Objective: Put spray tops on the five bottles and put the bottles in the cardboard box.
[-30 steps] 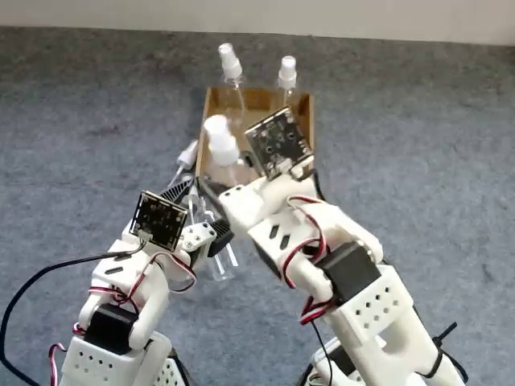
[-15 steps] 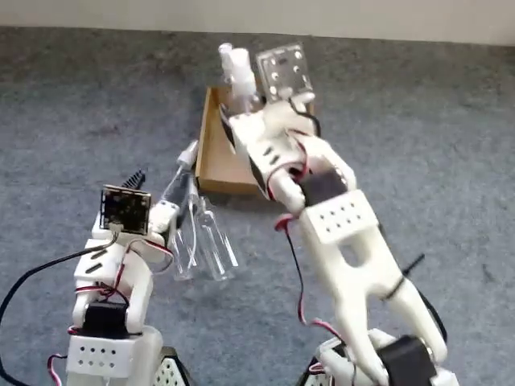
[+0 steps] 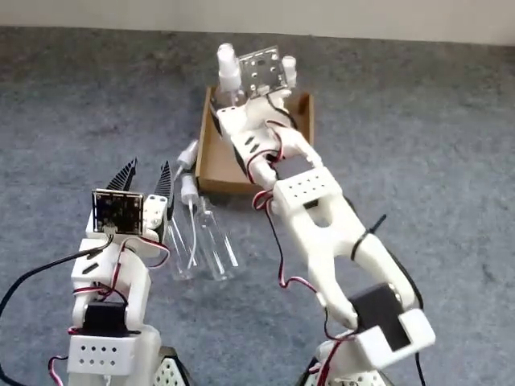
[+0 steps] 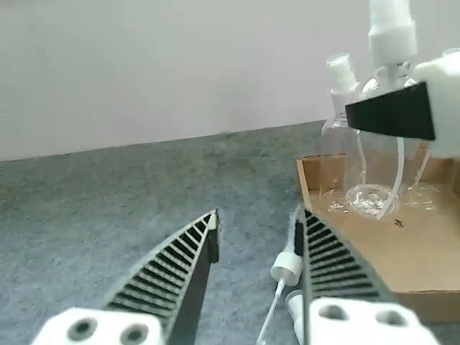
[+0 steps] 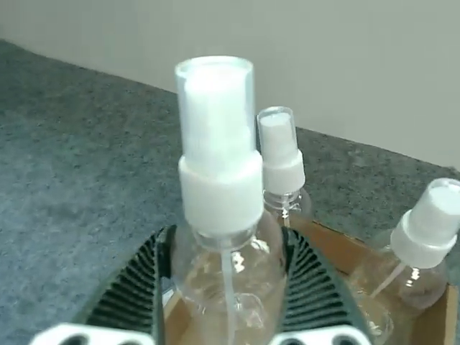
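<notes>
Right pincer (image 5: 228,244) first: its two black ribbed fingers (image 5: 136,287) are closed against the round shoulders of a clear held bottle (image 5: 219,273) that wears a white spray top (image 5: 219,180). It holds the bottle upright over the far end of the cardboard box (image 3: 208,153). Whether the base touches the box floor I cannot tell. Just past it stand two more topped bottles inside the box, the near standing bottle (image 5: 282,169) close behind the held one and the far standing bottle (image 5: 424,241) off to one side. On the other side of the table (image 3: 418,145), the left pincer (image 3: 147,169) hangs partly open with nothing in it, short of the box. Two lying bottles (image 3: 213,245) rest side by side on the grey table just beside that pincer, between it and the right arm, their necks pointing toward the box's near corner. From the left wrist, two white loose-looking tops show in the gap between the open fingers, close to one of them.
</notes>
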{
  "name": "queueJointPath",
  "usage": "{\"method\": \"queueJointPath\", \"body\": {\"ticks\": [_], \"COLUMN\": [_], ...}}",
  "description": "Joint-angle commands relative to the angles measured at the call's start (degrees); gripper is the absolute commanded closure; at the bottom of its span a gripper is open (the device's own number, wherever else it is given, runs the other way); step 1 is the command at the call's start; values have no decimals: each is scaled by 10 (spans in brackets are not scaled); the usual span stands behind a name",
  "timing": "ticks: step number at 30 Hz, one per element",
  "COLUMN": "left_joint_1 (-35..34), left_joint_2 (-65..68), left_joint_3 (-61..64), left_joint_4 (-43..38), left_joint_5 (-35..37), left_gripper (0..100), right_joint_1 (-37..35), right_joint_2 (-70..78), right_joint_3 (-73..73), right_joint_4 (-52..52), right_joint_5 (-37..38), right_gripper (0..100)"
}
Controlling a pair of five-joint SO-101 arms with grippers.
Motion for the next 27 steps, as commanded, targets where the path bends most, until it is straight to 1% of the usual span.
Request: {"method": "queueJointPath", "body": {"ticks": [1,9,15,27], "left_joint_1": [-5,-2,-1,-1], "left_joint_2": [-1,-1,-1,-1], "left_joint_3": [-1,-1,-1,-1], "left_joint_4": [-13,-13,-13,-13], "left_joint_5": [1,0,0,0], "left_gripper": [867,864,864,864], "right_joint_1": [4,4,3,-15], "right_joint_2": [15,88,129,154], "right_joint_3": [-37,-37,-37,-39], "right_joint_4": [-32,-106,-140,-146], "right_joint_5": [-3,-4,-4,-4], "right_gripper": [994,994,994,994]}}
